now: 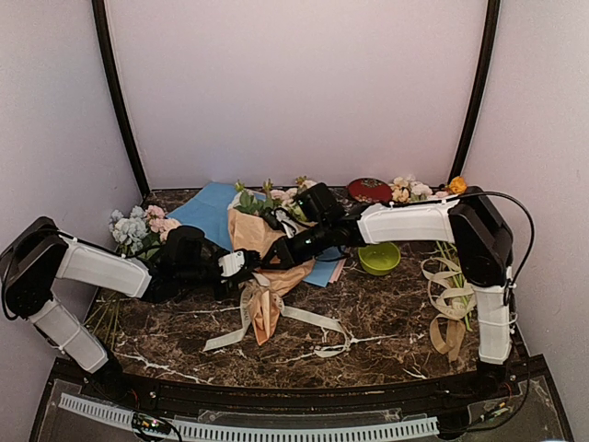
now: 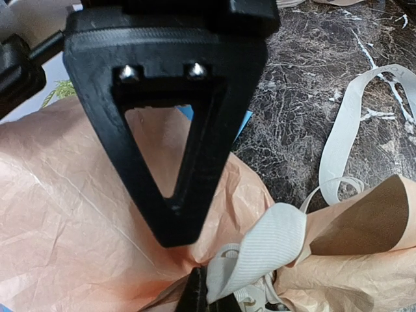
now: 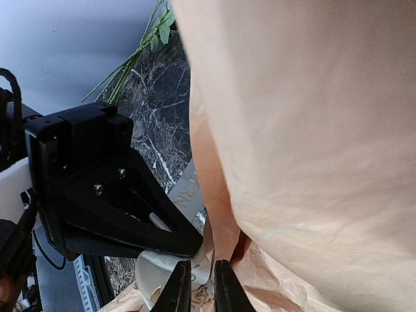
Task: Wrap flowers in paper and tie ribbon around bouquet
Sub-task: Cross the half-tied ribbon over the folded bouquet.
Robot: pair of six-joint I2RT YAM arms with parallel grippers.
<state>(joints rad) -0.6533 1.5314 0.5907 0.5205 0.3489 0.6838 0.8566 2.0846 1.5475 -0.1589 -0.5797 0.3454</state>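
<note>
The bouquet lies mid-table: pink-cream flowers (image 1: 276,198) show from a cone of tan paper (image 1: 258,235) that narrows toward the front. The cream ribbon (image 1: 304,318) is bunched at the cone's waist, with its ends trailing over the marble. My left gripper (image 1: 241,264) comes in from the left at that waist. In the left wrist view it (image 2: 185,260) is shut, with a loop of ribbon (image 2: 273,240) caught at its lower finger. My right gripper (image 1: 274,258) meets it from the right. Its jaws (image 3: 201,273) stand a narrow gap apart, and lettered ribbon (image 3: 188,195) and a fold of paper (image 3: 312,130) sit in the gap.
A bunch with blue blooms (image 1: 138,228) lies at the left, beside a light blue sheet (image 1: 207,212). A green bowl (image 1: 378,258), a red dish (image 1: 369,190), a bunch with an orange bloom (image 1: 456,186) and spare ribbons (image 1: 448,304) sit at the right.
</note>
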